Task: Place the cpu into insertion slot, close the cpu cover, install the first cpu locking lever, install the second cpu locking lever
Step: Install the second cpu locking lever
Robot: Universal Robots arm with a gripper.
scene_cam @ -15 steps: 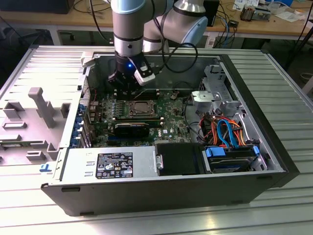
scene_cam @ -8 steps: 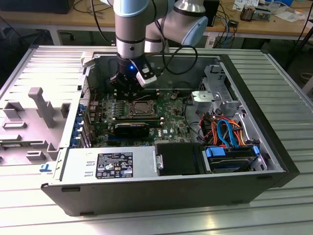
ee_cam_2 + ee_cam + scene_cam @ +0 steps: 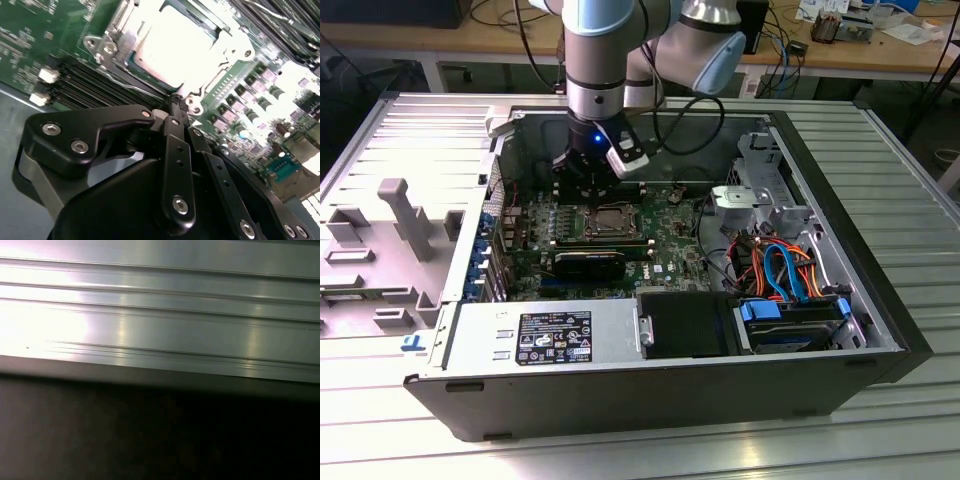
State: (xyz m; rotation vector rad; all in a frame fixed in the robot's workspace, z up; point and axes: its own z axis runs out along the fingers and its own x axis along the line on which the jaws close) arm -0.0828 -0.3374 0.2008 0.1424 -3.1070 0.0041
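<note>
In the exterior view the arm reaches down into the open computer case, and my gripper point(image 3: 578, 195) hangs at the left edge of the insertion slot point(image 3: 612, 222) on the green motherboard. The second wrist view has the silver cpu point(image 3: 175, 45) lying flat in the slot. The cpu cover point(image 3: 120, 47) frames it, lying down around its edges. The black fingers point(image 3: 172, 130) are pressed together, and my gripper point(image 3: 176, 102) has its tips at the socket's near corner. Whether they touch a lever I cannot tell.
Black memory slots point(image 3: 95, 82) run beside the socket. A long black card point(image 3: 590, 265) lies in front of it. A power supply point(image 3: 545, 340), a drive point(image 3: 790, 325) and coloured cables point(image 3: 780, 265) fill the case's front and right. Ribbed aluminium point(image 3: 160, 315) spans the first wrist view.
</note>
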